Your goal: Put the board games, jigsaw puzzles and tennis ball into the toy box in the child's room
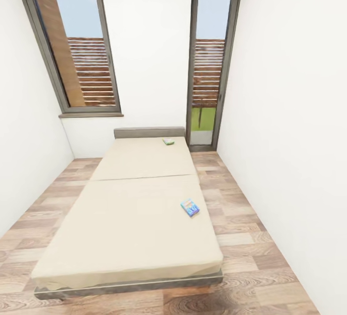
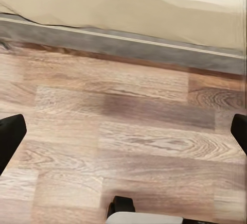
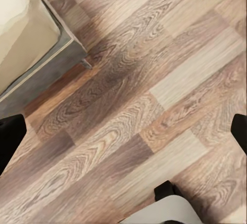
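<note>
bed (image 1: 130, 218) foot lying nearest | we are holding both pincers (image 2: 123, 131) (image 3: 123, 131) spread, empty | blue game (image 1: 190, 207) sitting far in, risking overreach

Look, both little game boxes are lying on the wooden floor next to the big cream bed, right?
Not quite. In the head view both lie on top of the big cream bed, not the floor: the blue-yellow game box near its right edge, the white-green game box by the grey headboard.

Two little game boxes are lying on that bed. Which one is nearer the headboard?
The white-green board game, up by the grey headboard. The blue-yellow board game lies this side of the mattress seam, on the nearer half by the bed's right edge.
</note>
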